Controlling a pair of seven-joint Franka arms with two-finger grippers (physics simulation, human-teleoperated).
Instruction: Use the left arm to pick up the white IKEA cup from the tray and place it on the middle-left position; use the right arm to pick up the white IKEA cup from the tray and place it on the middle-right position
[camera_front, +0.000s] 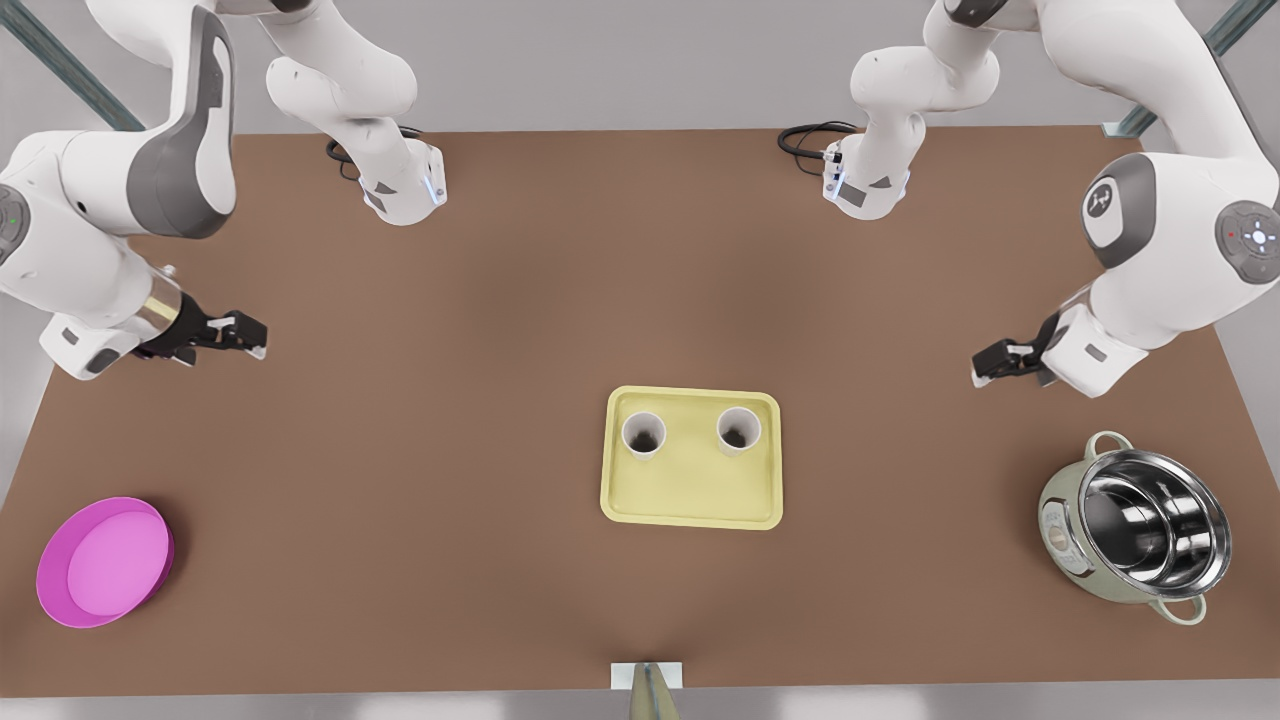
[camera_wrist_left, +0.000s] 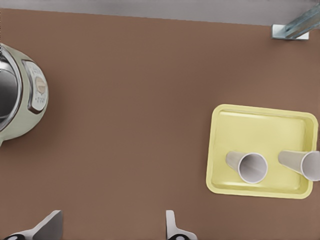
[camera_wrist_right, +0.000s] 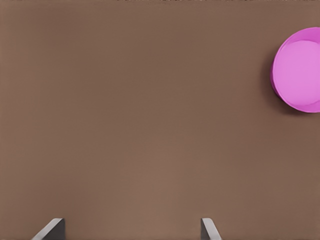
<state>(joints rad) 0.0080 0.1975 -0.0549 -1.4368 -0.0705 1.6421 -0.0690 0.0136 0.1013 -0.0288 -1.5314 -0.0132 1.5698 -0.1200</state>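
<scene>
In the front view, the pale yellow rectangular tray (camera_front: 690, 505) lies on the brown counter (camera_front: 450, 400) slightly toward six o'clock of its middle. Two white tapered cups stand upright along the tray's twelve-o'clock side. They are well apart: one cup (camera_front: 738, 429) toward three o'clock, the other cup (camera_front: 643, 434) toward nine. My left pincer (camera_front: 1000, 362) hangs off the three-o'clock side and my right pincer (camera_front: 235, 332) off the nine-o'clock side. Both are far from the tray. A shiny steel pot (camera_front: 1135, 530) sits at four o'clock and a round pink dish (camera_front: 103, 560) at eight.

In the left wrist view, my left pincer (camera_wrist_left: 111, 231) has its fingers (camera_wrist_left: 50, 225) spread apart over bare counter. The tray (camera_wrist_left: 260, 125) and its cups (camera_wrist_left: 252, 167) are off to one side, and the pot (camera_wrist_left: 20, 95) is opposite.

In the right wrist view, my right pincer (camera_wrist_right: 130, 230) is likewise spread wide, with the pink dish (camera_wrist_right: 297, 70) beyond it.

Neither cup is lifted yet. I judge it best to bring each pincer over its nearer cup. Each should come down straight, straddling the wall just under the rim, and close gently so the cup does not tip against the tray's rim.
</scene>
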